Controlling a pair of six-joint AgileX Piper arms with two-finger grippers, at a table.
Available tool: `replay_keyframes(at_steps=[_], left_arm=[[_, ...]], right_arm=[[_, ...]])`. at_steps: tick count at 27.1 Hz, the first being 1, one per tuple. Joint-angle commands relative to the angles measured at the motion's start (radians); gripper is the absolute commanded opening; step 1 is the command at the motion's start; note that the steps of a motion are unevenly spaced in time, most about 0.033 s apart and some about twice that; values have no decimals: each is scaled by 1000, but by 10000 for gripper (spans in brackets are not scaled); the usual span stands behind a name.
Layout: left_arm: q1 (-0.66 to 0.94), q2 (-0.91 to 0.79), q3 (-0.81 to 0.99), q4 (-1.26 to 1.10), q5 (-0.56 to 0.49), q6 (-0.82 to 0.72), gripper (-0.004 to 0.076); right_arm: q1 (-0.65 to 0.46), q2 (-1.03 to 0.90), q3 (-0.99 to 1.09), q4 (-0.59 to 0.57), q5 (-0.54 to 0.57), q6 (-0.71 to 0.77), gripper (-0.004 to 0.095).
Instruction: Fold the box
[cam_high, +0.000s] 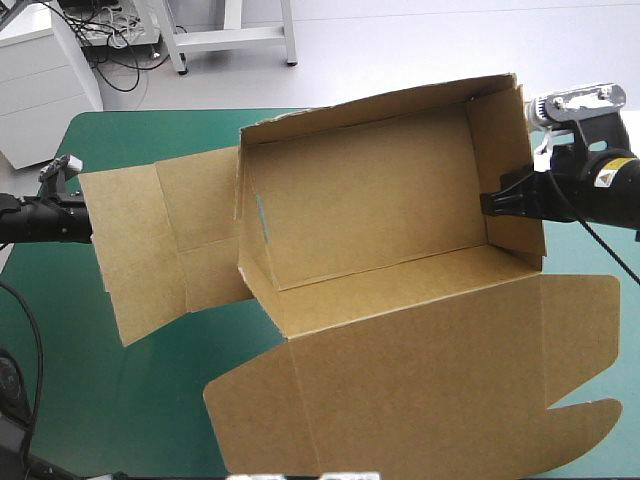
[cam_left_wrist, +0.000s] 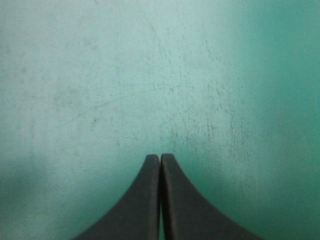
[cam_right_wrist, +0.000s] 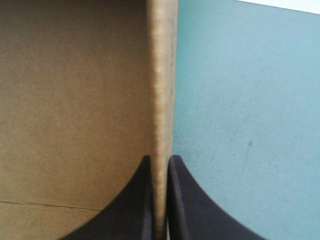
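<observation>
Lid (cam_high: 430, 370): broad flat panel of brown board, nearest item, lying on the near half of the table and reaching toward its right edge. Joined along a crease to the rest of the box (cam_high: 370, 200).

Box: brown, at the middle of the table, open at the top. Far, left and right walls stand raised around the floor. Further flat panels, the left flaps (cam_high: 150, 250), spread from the left wall toward the table's left edge.

Right gripper (cam_high: 492, 203): comes in from the right and is clamped on the top edge of the right wall (cam_high: 510, 170). In the right wrist view the black fingers (cam_right_wrist: 142, 200) are all but closed, with the board's edge between them, the box interior on one side and the teal-green cover (cam_right_wrist: 250, 125) on the other.

Left gripper (cam_left_wrist: 160, 156): at the table's left edge, reaching in beneath the left flaps. Fingers pressed together in one point, nothing between them. Only bare teal-green cover lies ahead.
</observation>
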Motion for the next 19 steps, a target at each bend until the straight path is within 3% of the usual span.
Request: replay_keyframes(at_steps=[1, 4, 9, 19], left_arm=[[-25, -43, -25, -76, 52, 68, 18], [-57, -43, -25, -75, 88, 124, 237], [-97, -43, -25, -75, 100, 124, 478], [-224, -43, -25, -116, 138, 122, 496]], right_arm=[[-5, 25, -19, 59, -66, 4, -23], [-5, 69, -19, 77, -61, 4, -23], [-5, 100, -19, 79, -30, 4, -22], [-5, 130, -19, 83, -96, 4, -22]])
